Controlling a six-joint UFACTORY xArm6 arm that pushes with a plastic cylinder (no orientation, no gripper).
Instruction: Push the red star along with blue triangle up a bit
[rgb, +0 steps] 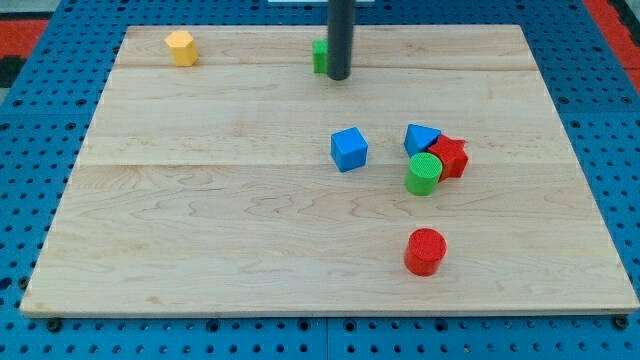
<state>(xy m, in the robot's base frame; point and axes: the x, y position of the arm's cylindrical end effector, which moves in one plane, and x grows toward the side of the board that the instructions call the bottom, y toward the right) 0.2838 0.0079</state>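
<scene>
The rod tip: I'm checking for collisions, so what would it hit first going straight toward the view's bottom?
Probably the blue cube: my tip would meet its left part, though depth makes that uncertain.

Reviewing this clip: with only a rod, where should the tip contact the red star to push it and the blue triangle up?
No grasp is possible, only a push. Probably best to meet the red star on its lower edge, coming from the view's bottom. The blue triangle touches its upper left, so an upward push should carry both. The green cylinder crowds the lower left. My tip is far off, near the view's top.

green block (319, 56): mostly hidden behind rod, shape unclear | rod (341, 35): cut off at view's top
</scene>
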